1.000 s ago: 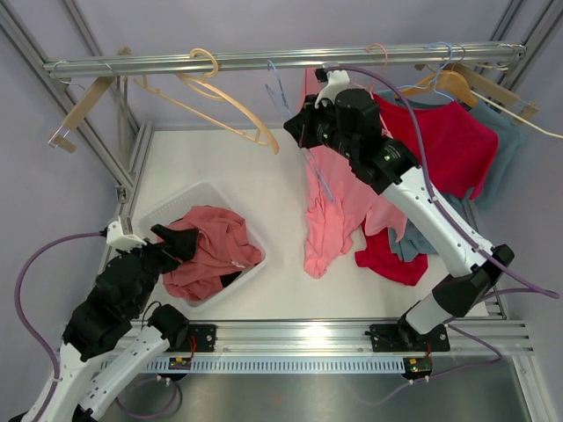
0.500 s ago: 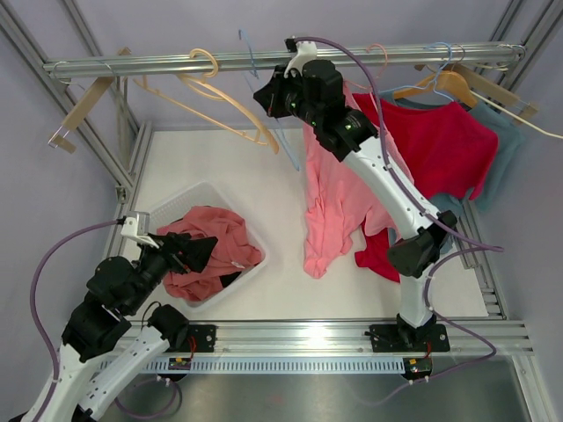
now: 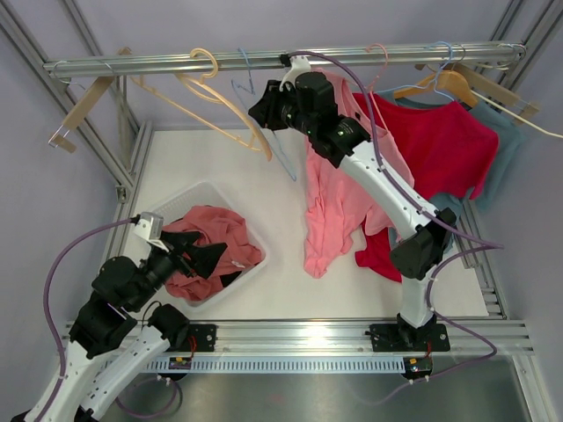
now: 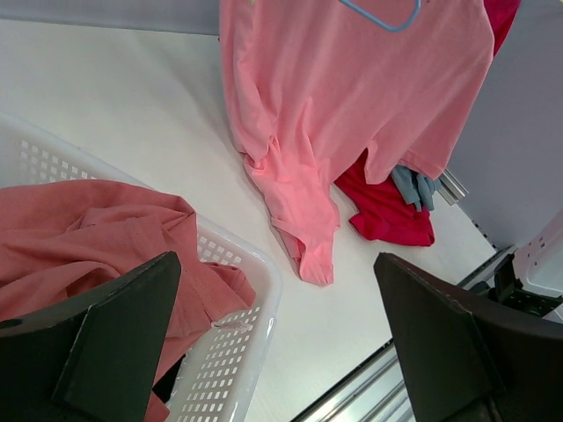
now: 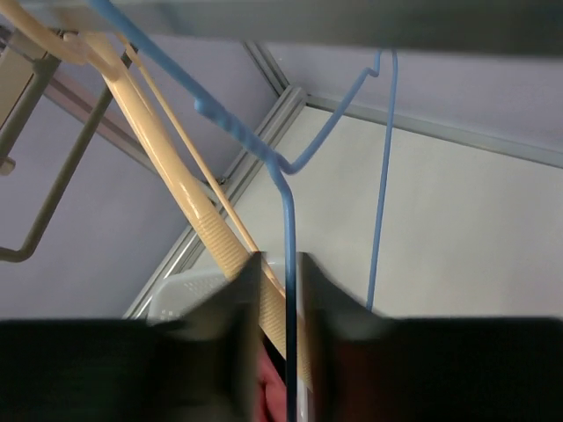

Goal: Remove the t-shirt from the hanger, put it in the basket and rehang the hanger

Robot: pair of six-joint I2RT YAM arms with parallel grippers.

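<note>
The pink t-shirt hangs down to the table under the rail, its top hidden behind my right arm. A bare blue wire hanger hangs by its hook from the rail, left of the shirt. My right gripper is up at the rail. Its jaws stand slightly parted around the hanger's wire, with a gap showing on one side. My left gripper is wide open and holds nothing. It hovers over the white basket.
A salmon shirt lies in the basket. Beige hangers and a wooden one hang on the rail to the left. A red shirt and a grey-blue one hang right. Red cloth lies on the table.
My right arm carried the blue hanger left along the rail, away from the pink t-shirt, and its jaws have parted. My left gripper rose and shifted right over the basket.
</note>
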